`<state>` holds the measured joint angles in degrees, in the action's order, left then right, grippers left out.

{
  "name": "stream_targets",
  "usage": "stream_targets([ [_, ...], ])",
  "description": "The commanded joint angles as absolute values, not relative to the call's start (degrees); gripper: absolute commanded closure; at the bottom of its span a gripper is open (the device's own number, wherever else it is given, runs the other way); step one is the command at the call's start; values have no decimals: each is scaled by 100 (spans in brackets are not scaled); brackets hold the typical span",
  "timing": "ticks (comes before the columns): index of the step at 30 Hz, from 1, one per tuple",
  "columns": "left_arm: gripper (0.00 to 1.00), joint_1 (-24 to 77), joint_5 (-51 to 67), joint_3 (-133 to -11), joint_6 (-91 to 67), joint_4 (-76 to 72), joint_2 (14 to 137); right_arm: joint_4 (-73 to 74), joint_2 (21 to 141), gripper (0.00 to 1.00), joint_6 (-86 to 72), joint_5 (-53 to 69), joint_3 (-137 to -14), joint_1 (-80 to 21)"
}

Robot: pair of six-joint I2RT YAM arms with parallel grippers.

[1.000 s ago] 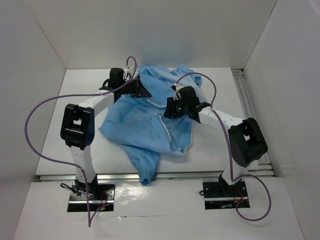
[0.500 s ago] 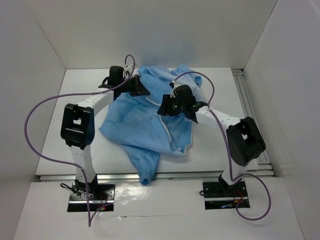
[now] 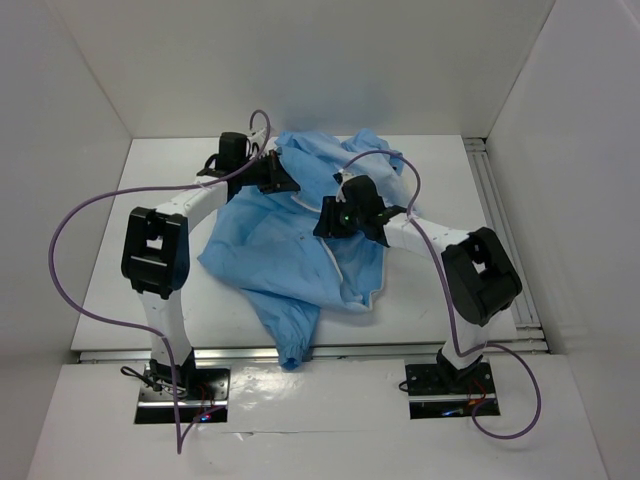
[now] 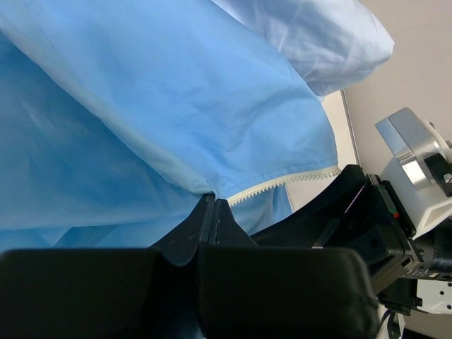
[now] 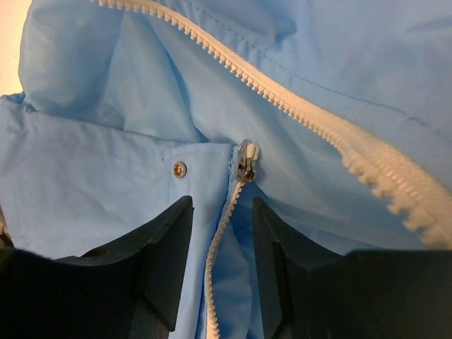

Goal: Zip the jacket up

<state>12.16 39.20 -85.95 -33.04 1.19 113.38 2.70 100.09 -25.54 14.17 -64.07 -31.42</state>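
Observation:
The sky-blue jacket point(image 3: 285, 255) lies crumpled on the white table, its white zipper edging point(image 3: 329, 260) running down the front. My left gripper point(image 3: 291, 187) is shut on the jacket's front edge; in the left wrist view its jaws point(image 4: 213, 202) pinch the fabric where a strip of white zipper teeth point(image 4: 282, 185) begins. My right gripper point(image 3: 326, 222) is open low over the jacket's middle. In the right wrist view its fingers straddle a zipper line point(image 5: 222, 205), just short of the metal zipper slider point(image 5: 246, 161). A second zipper edge point(image 5: 311, 106) runs diagonally above, apart from it.
White walls enclose the table on three sides. A metal rail point(image 3: 497, 215) runs along the right side. Purple cables point(image 3: 75, 225) loop from both arms. A sleeve point(image 3: 293, 345) hangs over the table's front edge. The right arm's wrist point(image 4: 417, 176) shows in the left wrist view.
My right gripper has moved left across the jacket toward the left gripper. The left gripper has stayed in place, shut on the jacket's edge.

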Motion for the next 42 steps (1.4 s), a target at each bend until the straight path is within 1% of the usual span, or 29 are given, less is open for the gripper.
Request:
stream_targets([
  [1,100,1204,3981,-8807,-3278,18,11329,185,10046,55,-2540,1441,-6478,-3208],
  [3,100,1204,3981,-8807,-3278,18,11329,185,10046,58,-2592,1512,-6425,-3260],
  [5,100,1204,3981,-8807,-3278,18,11329,132,10046,66,-2593,1581,-6425,-3261],
  [9,100,1204,3981,-8754,-3278,-96,11329,62,10046,66,-2593,1748,-6372,-3261],
  [10,100,1204,3981,-8754,-3331,-97,11329,140,10046,64,-2593,1749,-6424,-3322],
  [14,100,1204,3981,-8754,-3331,-97,11329,202,10046,64,-2593,1495,-6373,-3322],
  [15,100,1204,4034,-8754,-3331,-97,11329,202,10098,63,-2593,1442,-6372,-3322],
  [22,100,1204,4034,-8754,-3331,-97,11276,255,10160,63,-2593,1371,-6372,-3322],
  [25,100,1204,4034,-8754,-3331,-97,11276,202,10213,65,-2593,1310,-6319,-3322],
  [28,100,1204,4034,-8754,-3331,-97,11276,281,10213,65,-2593,1178,-6319,-3322],
  [30,100,1204,4034,-8754,-3331,-97,11276,281,10152,68,-2593,1125,-6258,-3322],
  [31,100,1204,4034,-8754,-3331,-97,11276,220,10151,75,-2593,1125,-6258,-3322],
  [32,100,1204,4034,-8754,-3331,-97,11276,220,10082,79,-2593,1125,-6258,-3322],
  [34,100,1204,4034,-8754,-3331,-97,11276,167,10011,91,-2593,1239,-6205,-3322],
  [35,100,1204,4034,-8754,-3331,-97,11276,115,9941,98,-2593,1291,-6205,-3322],
  [36,100,1204,4034,-8754,-3331,-97,11276,27,9940,100,-2593,1466,-6205,-3322],
  [42,100,1204,4657,-8842,-3129,-105,11276,-527,9589,100,-2013,2187,-6082,-3322],
])
